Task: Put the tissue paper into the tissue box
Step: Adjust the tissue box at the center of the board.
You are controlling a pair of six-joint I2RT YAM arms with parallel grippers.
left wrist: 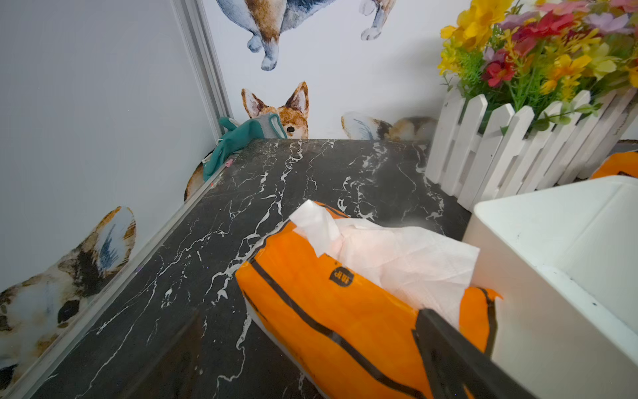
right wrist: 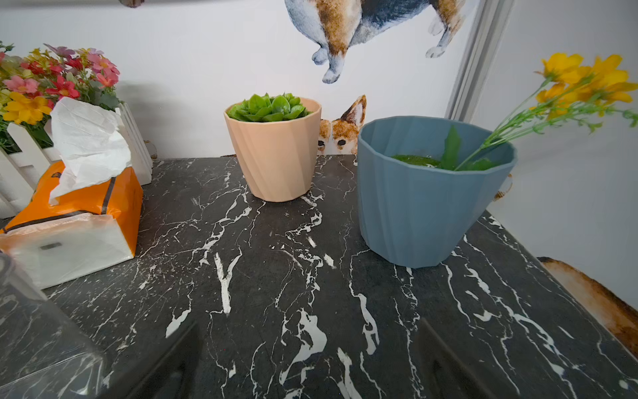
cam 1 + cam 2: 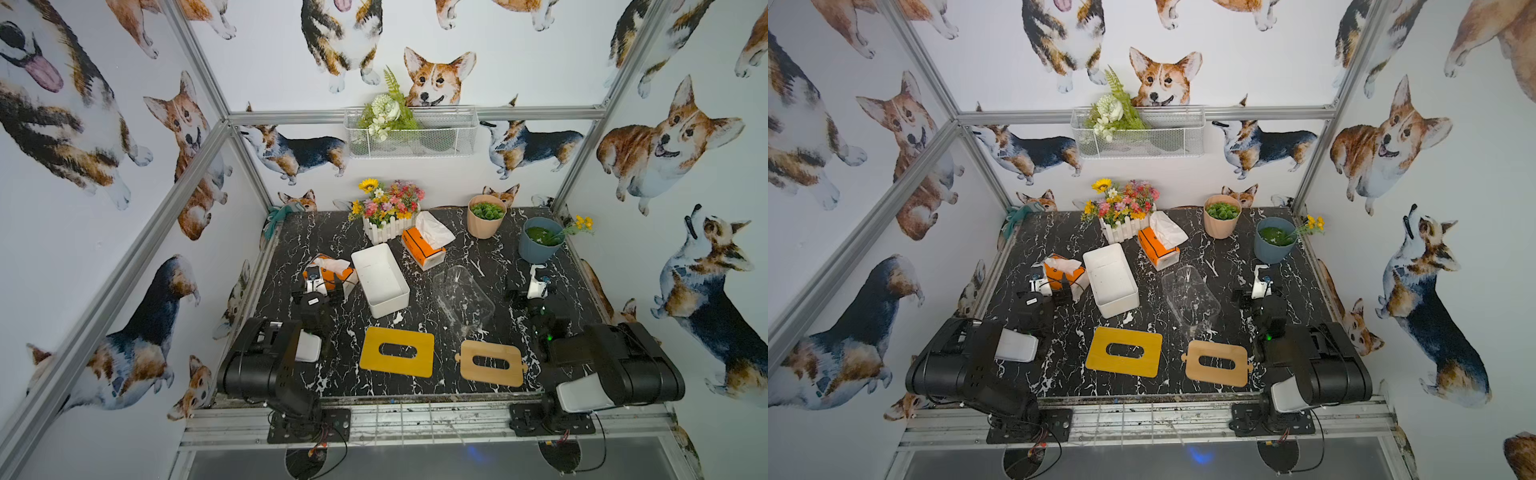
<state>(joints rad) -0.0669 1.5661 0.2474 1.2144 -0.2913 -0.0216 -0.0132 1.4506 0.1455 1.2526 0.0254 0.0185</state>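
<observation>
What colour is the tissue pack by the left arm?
Orange plastic tissue pack, black stripes; left wrist view.

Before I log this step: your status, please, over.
Left gripper open over orange tissue pack. Right gripper open, empty. White box beside pack, open, unobstructed.

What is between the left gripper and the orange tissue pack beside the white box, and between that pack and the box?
Nothing visible. The left gripper is open, with the tissue pack between its fingers. The white box stands right beside the pack, its top open and empty.
</observation>
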